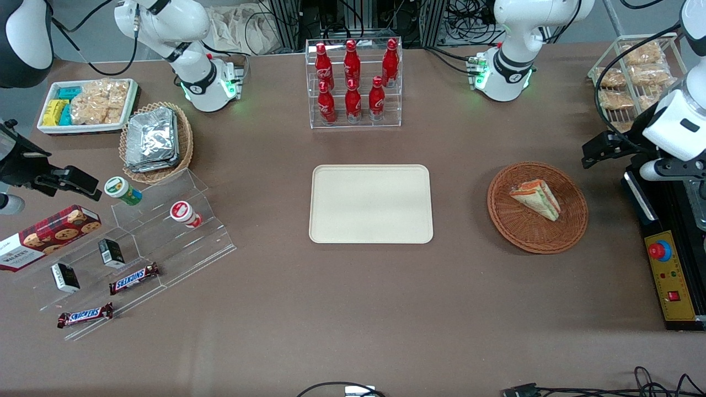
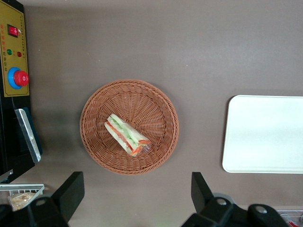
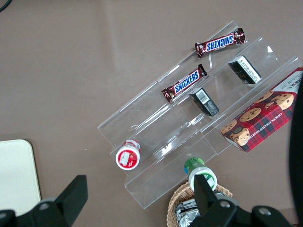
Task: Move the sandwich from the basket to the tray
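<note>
The gripper [image 2: 135,201] is held high above the tabletop [image 1: 353,309], fingers spread wide with nothing between them, just off the wicker basket [image 1: 573,229] rim, on the side farther from the front camera. The sandwich [image 1: 536,199] is seen lying in the basket, on its woven centre, clear-wrapped, untouched. The cream tray [image 1: 370,203] is placed beside the basket toward the parked arm's end, apart from it, bare. A control box [image 1: 672,284] is set beside the basket toward the working arm's end.
</note>
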`<state>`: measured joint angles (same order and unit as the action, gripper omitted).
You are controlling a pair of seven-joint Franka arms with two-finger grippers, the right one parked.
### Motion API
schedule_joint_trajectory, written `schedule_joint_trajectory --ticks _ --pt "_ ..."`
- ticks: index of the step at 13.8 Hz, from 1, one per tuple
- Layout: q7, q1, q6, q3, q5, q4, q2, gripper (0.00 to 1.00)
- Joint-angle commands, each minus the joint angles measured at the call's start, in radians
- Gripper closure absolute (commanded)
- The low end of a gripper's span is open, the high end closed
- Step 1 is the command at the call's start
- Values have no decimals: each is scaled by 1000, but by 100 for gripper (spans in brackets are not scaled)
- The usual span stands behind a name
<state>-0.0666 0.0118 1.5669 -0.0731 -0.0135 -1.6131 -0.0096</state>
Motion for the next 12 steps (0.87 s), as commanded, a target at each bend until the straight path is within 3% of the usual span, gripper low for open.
schedule_joint_trajectory --ticks 1,4,8,12 --pt "1 7 -24 -4 -3 28 10 0" --pt "-2 7 -25 -4 4 29 13 0" --pt "-157 14 -24 -2 9 -37 -1 0" --pt "-206 47 137 -2 6 -284 -122 0"
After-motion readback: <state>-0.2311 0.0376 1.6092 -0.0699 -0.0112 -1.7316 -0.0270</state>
